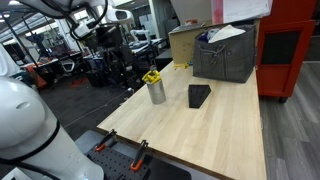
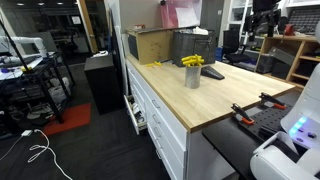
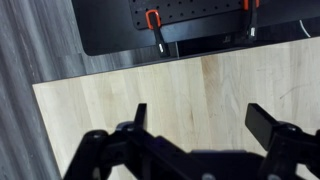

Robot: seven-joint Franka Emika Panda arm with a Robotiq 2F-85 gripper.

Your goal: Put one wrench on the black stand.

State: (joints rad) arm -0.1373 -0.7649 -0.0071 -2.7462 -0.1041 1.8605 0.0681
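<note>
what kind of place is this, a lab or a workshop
Probably a robotics lab or workshop: a wooden workbench with orange-handled clamps at its edge, a red cabinet beside it, and cluttered desks beyond.

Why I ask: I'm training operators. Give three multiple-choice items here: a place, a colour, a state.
1. Where are the bunched yellow wrenches? A in the silver cup B in a blue bowl C on a red plate
2. The stand's colour? A red B black C white
3. The gripper, in the wrist view? A shut on a wrench B open, empty C shut on the cup
Answers: A, they stick out of the cup; B, dark in both exterior views; B, fingers apart, nothing between.
</note>
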